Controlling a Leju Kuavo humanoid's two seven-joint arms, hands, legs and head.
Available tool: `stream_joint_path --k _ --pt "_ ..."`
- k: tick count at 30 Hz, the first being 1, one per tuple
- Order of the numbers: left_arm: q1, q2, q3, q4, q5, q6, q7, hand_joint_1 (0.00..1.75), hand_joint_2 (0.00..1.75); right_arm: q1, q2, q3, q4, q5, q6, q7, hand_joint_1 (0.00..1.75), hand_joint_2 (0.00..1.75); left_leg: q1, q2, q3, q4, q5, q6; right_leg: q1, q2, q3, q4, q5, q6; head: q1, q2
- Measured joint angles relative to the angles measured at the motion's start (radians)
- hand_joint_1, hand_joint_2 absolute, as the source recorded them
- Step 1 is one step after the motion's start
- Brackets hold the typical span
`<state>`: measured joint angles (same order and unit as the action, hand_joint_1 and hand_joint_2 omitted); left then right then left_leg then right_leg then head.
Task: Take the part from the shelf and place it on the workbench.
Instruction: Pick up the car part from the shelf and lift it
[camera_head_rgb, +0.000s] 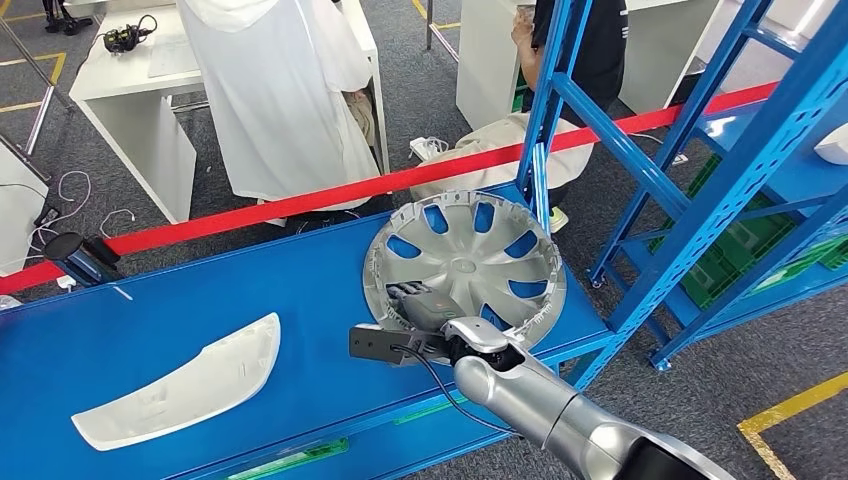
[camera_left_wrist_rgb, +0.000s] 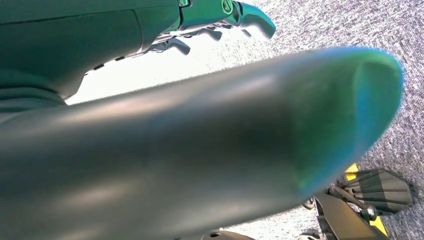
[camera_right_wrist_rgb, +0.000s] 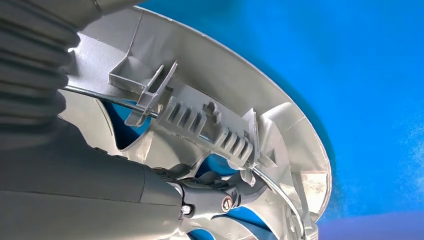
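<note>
Right hand grips the silver wheel cover on the blue workbench, fingers apparently hooked through a spoke opening; before release, seat the cover flat, inboard of the workbench's edge.

The wheel cover looks like moulded plastic with a satin silver finish, its inner side in the right wrist view showing matt grey ribs and clips with a thin metal wire ring along them; the table has a smooth, slightly glossy blue surface; the white part on it seems matt white plastic; the shelf frame is blue painted metal; the right arm has a brushed silver metallic shell; the right hand is grey plastic; the floor is rough grey carpet; the barrier tape is smooth red.
</note>
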<state>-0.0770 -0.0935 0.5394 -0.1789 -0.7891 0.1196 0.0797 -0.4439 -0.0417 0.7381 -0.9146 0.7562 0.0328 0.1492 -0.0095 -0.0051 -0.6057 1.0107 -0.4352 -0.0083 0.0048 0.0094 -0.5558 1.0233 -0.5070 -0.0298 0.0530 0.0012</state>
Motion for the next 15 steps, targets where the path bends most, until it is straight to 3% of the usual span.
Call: stream_joint_path --k 15 --pt "-0.002 0.0 0.0 0.0 -0.007 0.007 0.0 0.0 0.0 0.023 0.001 -0.031 -0.041 -0.021 0.01 0.01 1.75 1.75 0.0 0.0 0.002 0.0 0.0 0.0 0.0 0.0 0.002 0.0 0.0 0.0 0.0 0.0"
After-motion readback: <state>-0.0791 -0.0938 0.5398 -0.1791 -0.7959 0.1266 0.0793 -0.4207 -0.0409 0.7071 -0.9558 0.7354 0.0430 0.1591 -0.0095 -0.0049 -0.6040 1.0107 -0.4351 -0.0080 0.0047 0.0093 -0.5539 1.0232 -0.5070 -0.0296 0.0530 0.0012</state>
